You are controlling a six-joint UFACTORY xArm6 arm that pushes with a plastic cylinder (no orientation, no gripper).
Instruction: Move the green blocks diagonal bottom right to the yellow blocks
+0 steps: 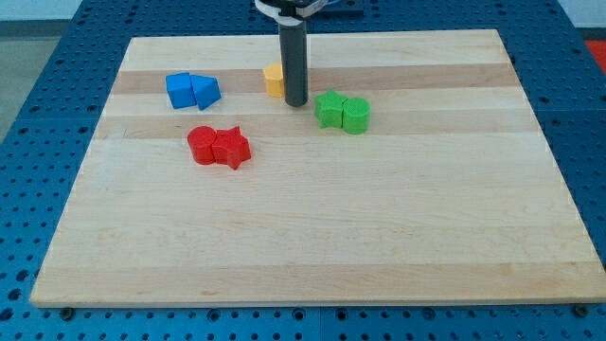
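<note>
My tip rests on the wooden surface, right in front of the yellow block, partly hiding it. There is no pincer, just a dark rod. The two green blocks touch each other, just right of my tip, slightly lower.

Pale wooden board, matt blocks.
The rod looked dark and smooth; the green blocks appeared ridged plastic.

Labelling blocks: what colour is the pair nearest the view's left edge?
Blue, clearest in the camera view.
</note>
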